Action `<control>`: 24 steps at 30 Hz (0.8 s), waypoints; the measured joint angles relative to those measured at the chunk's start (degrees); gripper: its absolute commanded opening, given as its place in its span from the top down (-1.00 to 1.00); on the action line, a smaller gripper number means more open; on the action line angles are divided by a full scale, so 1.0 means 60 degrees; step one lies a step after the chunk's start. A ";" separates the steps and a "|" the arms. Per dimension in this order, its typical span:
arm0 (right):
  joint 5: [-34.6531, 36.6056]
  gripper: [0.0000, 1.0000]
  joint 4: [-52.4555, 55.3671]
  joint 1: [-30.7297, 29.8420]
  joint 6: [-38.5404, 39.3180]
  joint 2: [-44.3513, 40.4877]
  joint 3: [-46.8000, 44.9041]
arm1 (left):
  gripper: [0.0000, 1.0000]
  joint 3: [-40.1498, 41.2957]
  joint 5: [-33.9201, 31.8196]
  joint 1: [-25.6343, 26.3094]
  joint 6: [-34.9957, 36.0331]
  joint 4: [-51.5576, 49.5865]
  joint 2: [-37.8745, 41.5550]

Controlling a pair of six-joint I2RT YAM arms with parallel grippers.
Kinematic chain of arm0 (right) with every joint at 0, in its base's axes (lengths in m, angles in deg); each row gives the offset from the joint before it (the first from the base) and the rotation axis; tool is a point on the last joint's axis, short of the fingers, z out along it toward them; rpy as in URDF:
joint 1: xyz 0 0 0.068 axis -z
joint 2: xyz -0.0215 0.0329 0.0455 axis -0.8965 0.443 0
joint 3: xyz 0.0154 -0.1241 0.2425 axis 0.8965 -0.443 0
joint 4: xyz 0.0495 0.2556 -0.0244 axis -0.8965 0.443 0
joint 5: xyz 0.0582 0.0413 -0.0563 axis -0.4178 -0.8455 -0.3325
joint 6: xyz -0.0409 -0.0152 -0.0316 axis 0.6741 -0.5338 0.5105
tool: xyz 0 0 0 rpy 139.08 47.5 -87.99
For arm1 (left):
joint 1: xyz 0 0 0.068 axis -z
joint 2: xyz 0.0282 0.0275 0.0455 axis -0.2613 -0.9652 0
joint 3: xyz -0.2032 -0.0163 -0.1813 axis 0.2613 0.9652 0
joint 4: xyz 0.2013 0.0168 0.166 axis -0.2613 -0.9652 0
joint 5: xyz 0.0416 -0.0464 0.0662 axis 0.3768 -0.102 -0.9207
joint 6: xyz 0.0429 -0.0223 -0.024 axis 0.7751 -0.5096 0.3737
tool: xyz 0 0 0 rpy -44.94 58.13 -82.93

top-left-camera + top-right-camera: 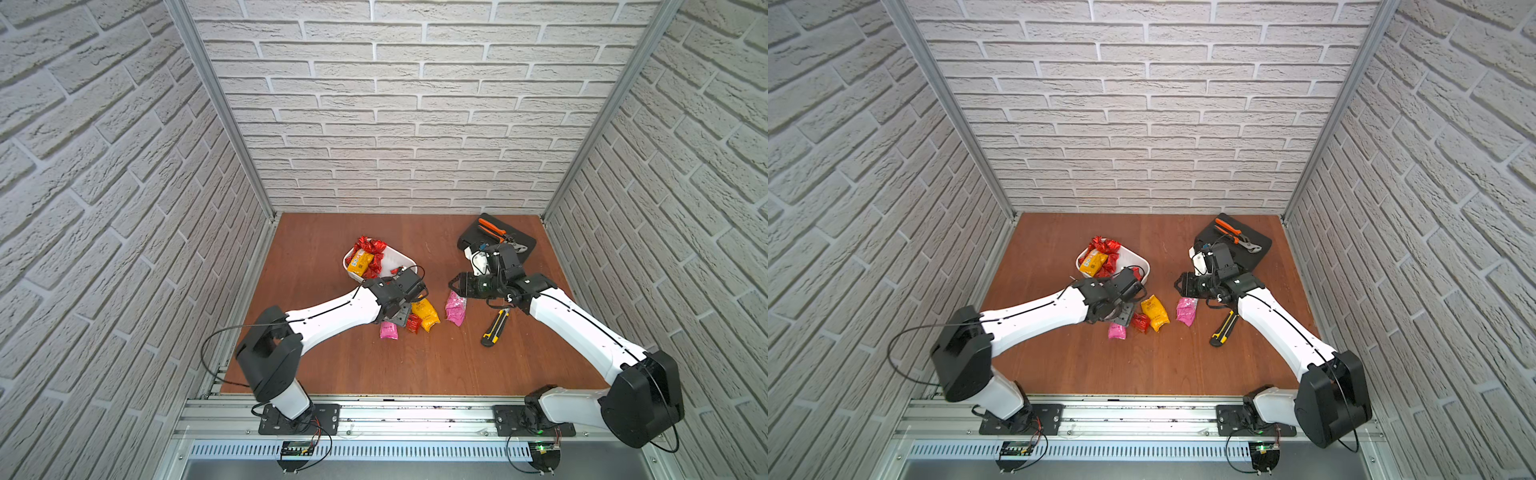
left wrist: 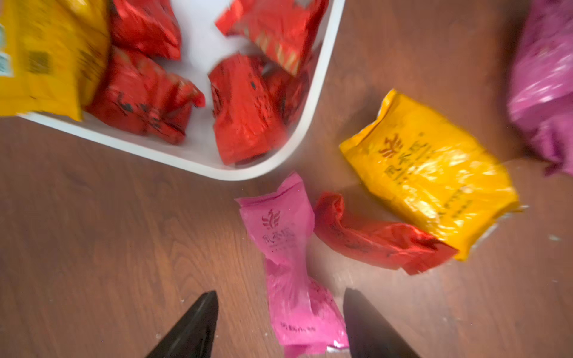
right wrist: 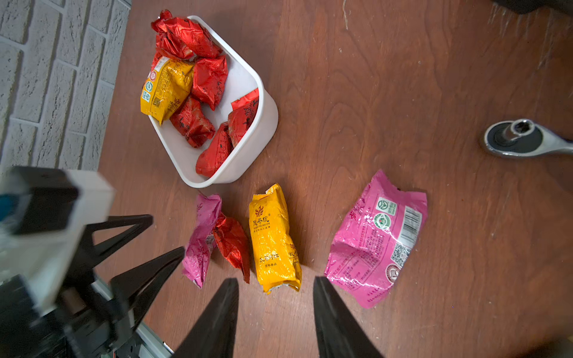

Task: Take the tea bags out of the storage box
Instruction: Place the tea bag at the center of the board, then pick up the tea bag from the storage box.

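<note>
The white storage box (image 1: 400,257) (image 2: 322,93) holds several red tea bags (image 3: 209,80) and a yellow one (image 1: 360,262). On the table in front of it lie a small pink sachet (image 2: 285,248), a red one (image 2: 372,245), a yellow one (image 3: 273,238) and a larger pink one (image 3: 376,238). My left gripper (image 2: 280,297) (image 1: 397,318) is open well above the table. The small pink sachet lies loose below its fingers. To the right, my right gripper (image 3: 276,280) (image 1: 453,286) hovers open and empty, near the yellow and larger pink sachets.
A yellow-black utility knife (image 1: 494,328) lies under the right arm. A black tool case (image 1: 519,241) with orange pliers (image 1: 492,230) sits at the back right. A ratchet head (image 3: 514,139) lies near it. Brick walls enclose the table on three sides.
</note>
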 measured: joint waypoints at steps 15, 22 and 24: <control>0.1315 0.07 -0.0470 -0.2277 -0.1355 0.0656 0.1315 | -0.41 0.1807 0.1825 -0.5887 -0.2922 0.1883 0.3548; 0.1257 0.01 -0.0758 -0.3191 -0.1840 0.3872 0.3858 | -0.44 0.2415 0.4175 -0.8360 -0.3260 0.2947 0.3173; 0.1173 -0.01 -0.0761 -0.3384 -0.2124 0.4823 0.4626 | -0.45 0.2477 0.4812 -0.8841 -0.3242 0.3279 0.2867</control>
